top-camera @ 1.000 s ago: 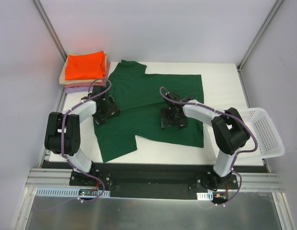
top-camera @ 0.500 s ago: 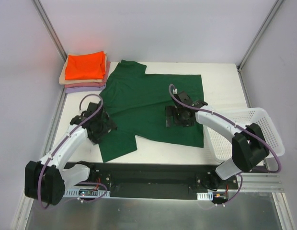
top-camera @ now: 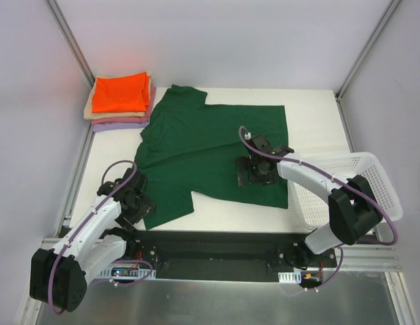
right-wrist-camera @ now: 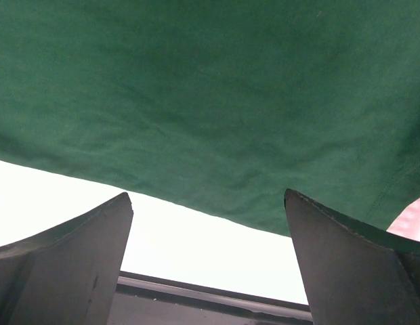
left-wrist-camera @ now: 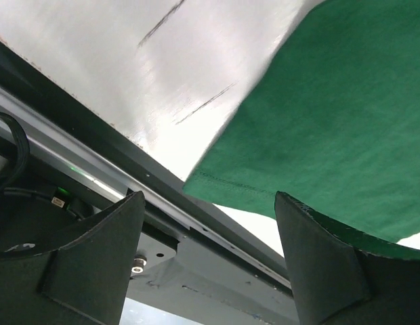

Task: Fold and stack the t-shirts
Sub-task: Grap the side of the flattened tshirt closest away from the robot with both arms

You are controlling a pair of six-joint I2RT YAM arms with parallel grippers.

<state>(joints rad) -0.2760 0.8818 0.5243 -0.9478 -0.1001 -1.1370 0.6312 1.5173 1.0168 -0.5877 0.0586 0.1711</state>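
Observation:
A large dark green t-shirt (top-camera: 210, 145) lies spread flat on the white table (top-camera: 311, 115). At the far left stands a stack of folded t-shirts (top-camera: 118, 101), orange on top, then beige, pink and lavender. My left gripper (top-camera: 137, 203) hovers open at the green shirt's near-left hem corner (left-wrist-camera: 318, 122), with nothing between its fingers (left-wrist-camera: 95, 257). My right gripper (top-camera: 255, 175) is open above the shirt's near right part. In the right wrist view the green cloth (right-wrist-camera: 210, 88) fills the top and its hem lies just beyond the open gripper (right-wrist-camera: 206, 195), which holds nothing.
A white mesh basket (top-camera: 372, 183) hangs over the table's right edge beside the right arm. The black base rail (top-camera: 217, 244) runs along the near edge, right under the left gripper (left-wrist-camera: 208, 196). Grey walls and metal posts close in the back and sides.
My left arm has swung back from the shirt's left side to its near-left hem corner, and its jaws have narrowed slightly. The right gripper shifted a little to the right.

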